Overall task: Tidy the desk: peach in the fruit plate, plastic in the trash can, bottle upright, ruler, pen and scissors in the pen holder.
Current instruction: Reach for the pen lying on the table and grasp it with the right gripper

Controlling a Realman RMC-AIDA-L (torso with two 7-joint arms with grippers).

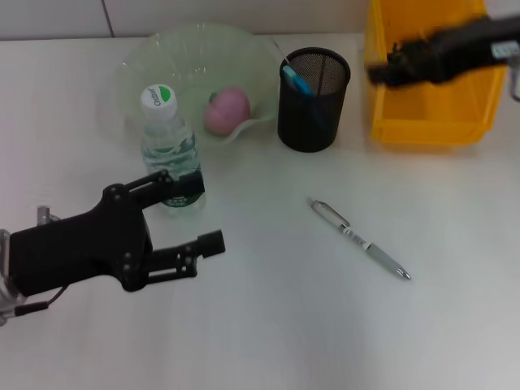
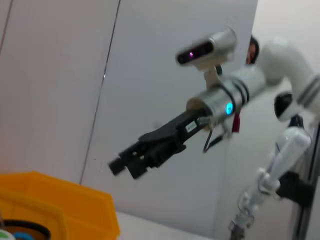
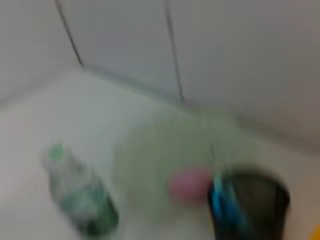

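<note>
At lower left, the left gripper stands spread beside the upright bottle, whose green-and-white cap lettering is unreadable. The pen lies at centre right, the peach on the fruit plate. The right gripper hovers over the yellow bin, its state unclear.

My left gripper is raised at the near left, fingers spread apart and pointing right, with the upper finger right against the bottle. My right gripper is raised far beyond the bottle, to its right, pointing left.
</note>
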